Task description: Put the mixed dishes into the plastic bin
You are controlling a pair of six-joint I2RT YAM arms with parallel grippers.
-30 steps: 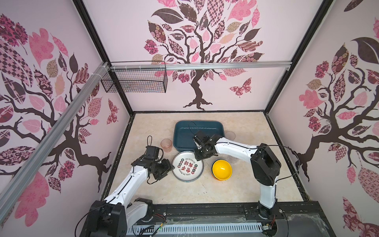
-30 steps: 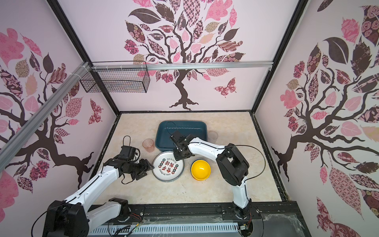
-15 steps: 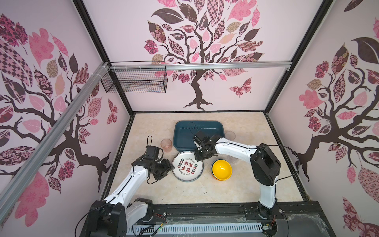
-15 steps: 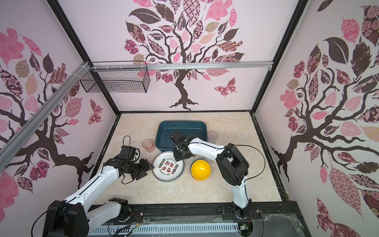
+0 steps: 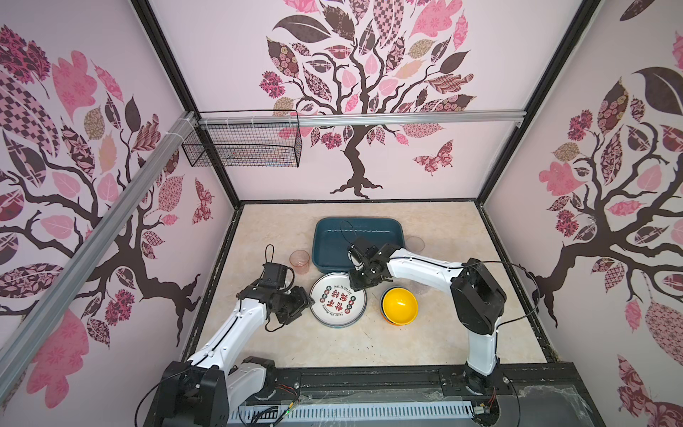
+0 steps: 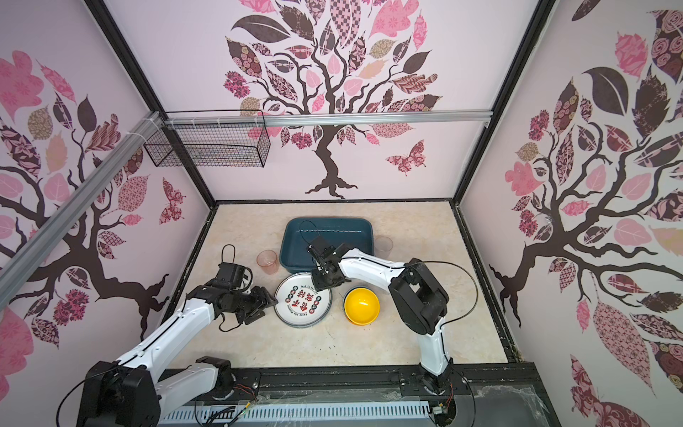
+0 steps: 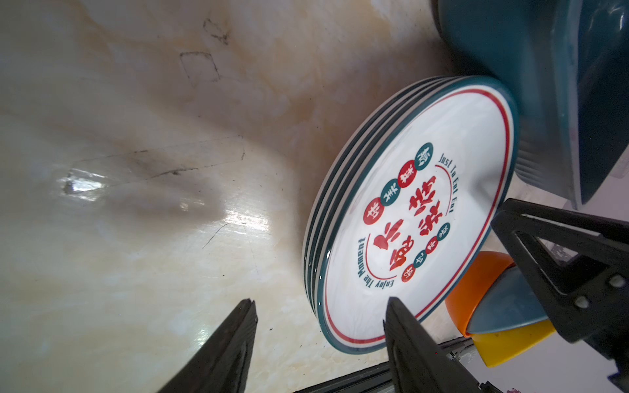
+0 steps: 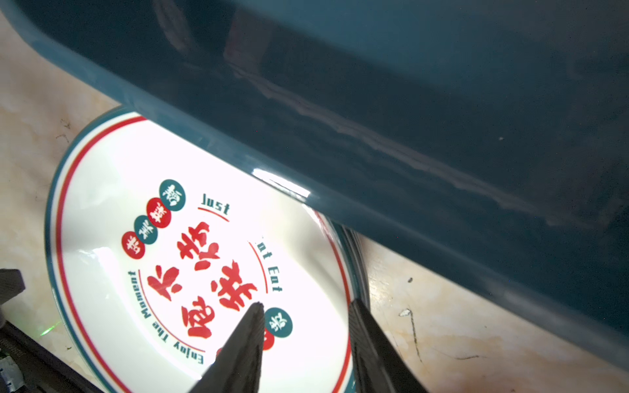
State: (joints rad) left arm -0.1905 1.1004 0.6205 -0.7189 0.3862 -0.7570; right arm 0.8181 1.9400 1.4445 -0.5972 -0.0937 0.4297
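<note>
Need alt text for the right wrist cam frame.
The right gripper, jaws open, straddles the rim of a white plate printed with red characters, topping a stack. The wall of the dark teal bin crosses behind it, on a marbled table.

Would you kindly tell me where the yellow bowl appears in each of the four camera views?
In a top view: yellow bowl just right of the plate stack.
In a top view: yellow bowl right of the plate stack.
Left wrist: yellow bowl past the plate stack, partly hidden.
Right wrist: not in it.
Shared landmark: the plate stack.
</note>
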